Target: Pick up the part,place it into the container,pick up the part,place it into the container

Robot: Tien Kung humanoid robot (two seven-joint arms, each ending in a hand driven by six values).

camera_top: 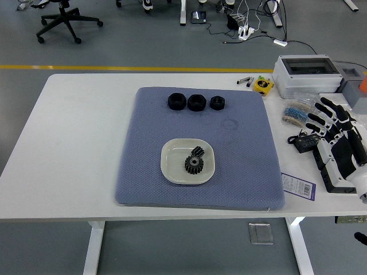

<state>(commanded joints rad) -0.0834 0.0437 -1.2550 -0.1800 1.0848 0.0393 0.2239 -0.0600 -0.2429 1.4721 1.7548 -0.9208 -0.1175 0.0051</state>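
A cream square dish (172,165) sits on the blue mat (143,149) near its front middle. Two black gears lie in it, a larger one (193,165) and a smaller one (198,152) touching it behind. Three black round parts stand in a row at the mat's back: left (176,101), middle (196,102), right (217,102). My right hand (328,118) is at the table's right edge, fingers spread and empty, far from the mat. My left arm is out of view.
A grey box with a clear lid (304,73) stands at the back right, a yellow tape measure (263,85) beside it. Bagged small parts (295,113), a black block (335,177) and a purple-edged label card (298,185) lie on the right.
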